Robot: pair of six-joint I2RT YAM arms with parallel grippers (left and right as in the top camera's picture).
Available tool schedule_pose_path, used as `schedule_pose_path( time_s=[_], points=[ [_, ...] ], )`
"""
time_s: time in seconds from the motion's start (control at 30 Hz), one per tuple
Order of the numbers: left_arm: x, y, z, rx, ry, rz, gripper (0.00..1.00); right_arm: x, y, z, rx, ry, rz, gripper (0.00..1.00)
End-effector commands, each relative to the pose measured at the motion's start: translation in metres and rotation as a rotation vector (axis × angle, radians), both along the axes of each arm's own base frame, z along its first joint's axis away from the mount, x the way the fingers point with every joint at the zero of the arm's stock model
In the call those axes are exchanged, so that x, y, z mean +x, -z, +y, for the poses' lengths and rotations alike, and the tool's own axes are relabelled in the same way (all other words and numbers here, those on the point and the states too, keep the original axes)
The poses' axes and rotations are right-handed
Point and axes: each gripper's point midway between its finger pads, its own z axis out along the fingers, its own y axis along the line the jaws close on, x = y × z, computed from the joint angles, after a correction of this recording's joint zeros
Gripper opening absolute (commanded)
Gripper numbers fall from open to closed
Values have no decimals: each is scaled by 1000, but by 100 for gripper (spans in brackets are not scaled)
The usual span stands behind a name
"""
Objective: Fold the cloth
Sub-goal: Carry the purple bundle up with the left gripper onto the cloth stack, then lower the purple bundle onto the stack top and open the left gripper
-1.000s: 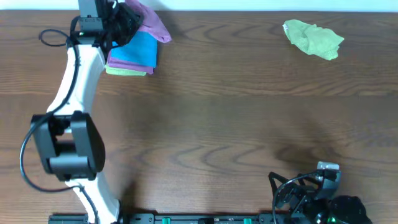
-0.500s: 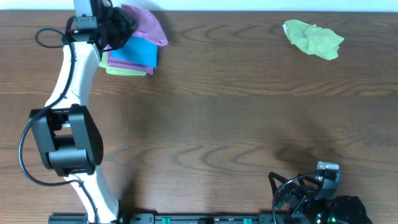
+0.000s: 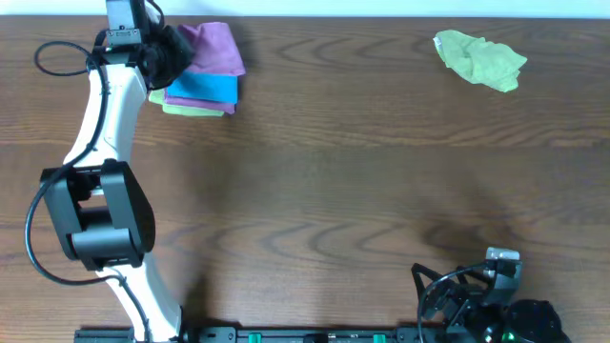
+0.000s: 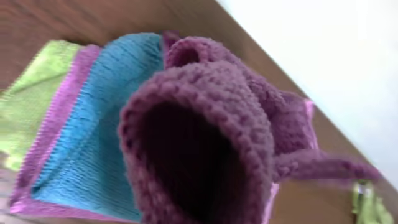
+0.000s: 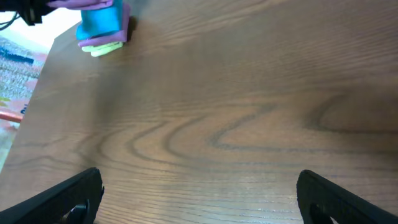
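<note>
One blue cloth lies partly beneath the bunched purple cloth.

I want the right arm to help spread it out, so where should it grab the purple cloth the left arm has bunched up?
Probably the loose edge of the purple cloth, away from the left gripper, where it drapes flat over the blue cloth. Come from the robot's right, jaws low; the bunched part sits at the left gripper.
</note>
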Motion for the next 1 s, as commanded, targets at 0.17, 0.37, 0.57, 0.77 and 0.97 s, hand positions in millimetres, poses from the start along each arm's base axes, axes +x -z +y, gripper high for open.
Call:
schedule_pose_path(
  time_s=[0.17, 0.37, 0.57, 0.77, 0.97],
  points=[
    [1, 50, 12, 73, 9, 96, 6, 0, 2, -1, 7, 14, 6, 99],
    [3, 50, 17, 105, 2, 89, 13, 0, 2, -1, 7, 14, 6, 99],
    [3, 49, 17, 112, 13, 85, 25, 0, 2, -1, 7, 14, 6, 99],
    [7, 34, 18, 139, 39, 42, 40, 0, 2, -1, 7, 14, 6, 99],
    [12, 12, 26, 155, 35, -8, 58, 0, 2, -1, 7, 14, 6, 99]
  ],
)
